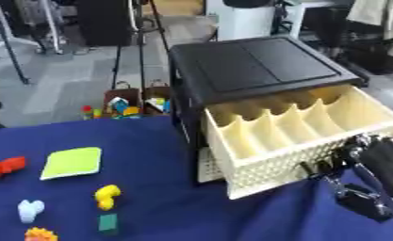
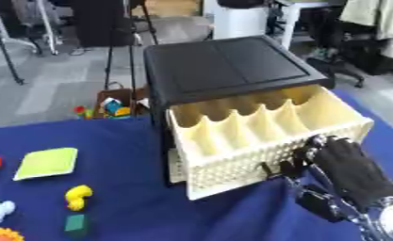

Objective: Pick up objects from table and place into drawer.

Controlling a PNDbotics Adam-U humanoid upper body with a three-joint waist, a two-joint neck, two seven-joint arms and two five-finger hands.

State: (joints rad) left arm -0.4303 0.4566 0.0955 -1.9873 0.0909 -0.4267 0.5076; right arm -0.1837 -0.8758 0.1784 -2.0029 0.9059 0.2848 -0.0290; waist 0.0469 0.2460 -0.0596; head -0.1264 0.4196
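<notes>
- Evidently the opening step is wrapping up: the right hand (image 2: 347, 172) is at the cream drawer (image 2: 257, 141), fingers curled at its front edge; whether they grip it I cannot tell.
- The left hand is out of view.
- Next it must let go and cross to the toys far to its left: a yellow piece (image 1: 107, 196), a green block (image 1: 108, 222), a lime pad (image 1: 72, 162).
- A blue-clothed tabletop (image 1: 150, 141) carries everything; grey floor and tripod legs lie beyond.

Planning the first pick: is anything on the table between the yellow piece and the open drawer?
Nothing visible. Bare blue cloth lies between the yellow piece and the drawer, which is pulled out with its top open. The right robot hand is at the drawer's front.
</notes>
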